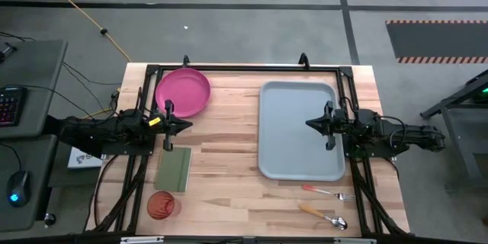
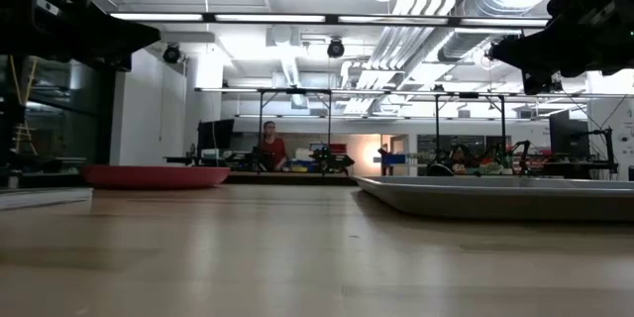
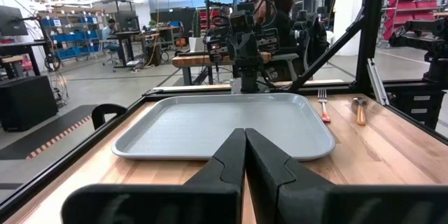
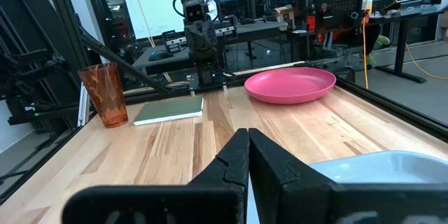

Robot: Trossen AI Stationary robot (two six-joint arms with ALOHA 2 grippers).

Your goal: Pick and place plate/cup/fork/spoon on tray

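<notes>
The pink plate (image 1: 182, 91) lies flat on the table at the far left. The orange-red cup (image 1: 161, 205) stands near the front left. The blue-grey tray (image 1: 300, 130) lies right of centre. The fork (image 1: 328, 191) and the spoon (image 1: 323, 216) lie on the table in front of the tray. My left gripper (image 1: 188, 124) is shut and empty, above the table between the plate and a green notebook. My right gripper (image 1: 309, 123) is shut and empty, above the tray's right part. Both hang well above the table.
A green notebook (image 1: 174, 169) lies flat between the plate and the cup. A black frame (image 1: 244, 68) runs along the table's far and side edges. Bare wood lies between the notebook and the tray. A person (image 2: 269, 149) sits far behind the table.
</notes>
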